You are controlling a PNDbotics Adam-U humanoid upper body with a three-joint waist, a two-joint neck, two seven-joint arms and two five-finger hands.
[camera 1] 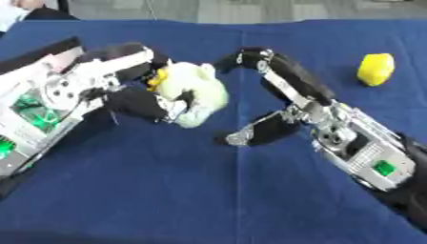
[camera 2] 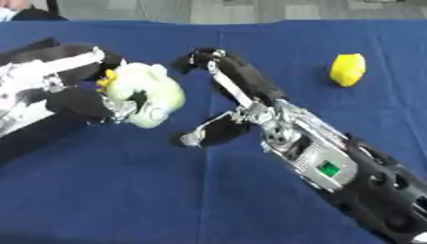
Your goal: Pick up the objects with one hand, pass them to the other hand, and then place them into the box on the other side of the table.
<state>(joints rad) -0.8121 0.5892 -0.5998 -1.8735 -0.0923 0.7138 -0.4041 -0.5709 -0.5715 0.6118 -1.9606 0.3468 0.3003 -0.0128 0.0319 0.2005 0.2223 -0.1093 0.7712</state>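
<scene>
The left hand point(camera 1: 125, 86) comes in from nine o'clock and has hold of a pale green, rounded thing, a soft toy by the look of it, with a small yellow patch on the side that faces the fingers. Its upper fingers lie over the top of the toy and its thumb is curled in under it at about seven o'clock, so the toy is clasped between them and sits just left of the middle of the blue table point(camera 1: 167, 190); it is raised off the cloth. The right hand point(camera 2: 250, 107) reaches in from four o'clock with its fingers spread wide: the long upper fingers arch toward eleven o'clock, and their tips stand just beside the right side of the toy at its top, while the thumb points toward eight o'clock, below and right of the toy and apart from it. This hand holds nothing. Whether its fingertips touch the toy cannot be told. A yellow lemon point(camera 1: 375, 69) lies alone on the cloth at about two o'clock, well apart from both hands. The far edge of the table runs along twelve o'clock.
</scene>
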